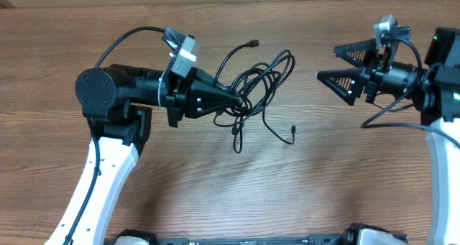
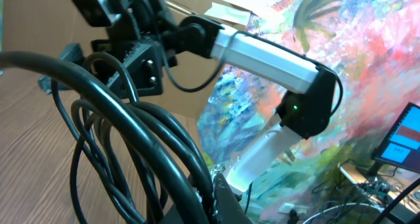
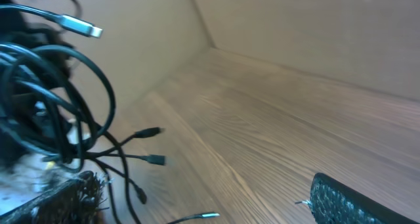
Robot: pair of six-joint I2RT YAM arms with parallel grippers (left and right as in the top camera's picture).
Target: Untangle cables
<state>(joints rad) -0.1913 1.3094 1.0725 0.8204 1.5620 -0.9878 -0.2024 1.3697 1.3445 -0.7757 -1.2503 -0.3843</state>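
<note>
The cables (image 1: 264, 78) hang in a loose tangle of black loops from the left gripper, high above the wooden table (image 1: 323, 187), with single strands trailing out of it: one runs toward the far edge and ends in a small plug (image 1: 253, 42), and another curls toward the near side to a second plug (image 1: 294, 132). The left gripper (image 1: 236, 101) reaches in from the left, its fingers pressed together on the left edge of the tangle. In the left wrist view the loops arch up close to the lens. The right gripper (image 1: 328, 64) is well apart from the tangle on the right side, with its fingers spread wide and nothing between them. Its wrist view shows the tangle at the left with a silver-tipped plug (image 3: 89, 30) sticking out above.
</note>
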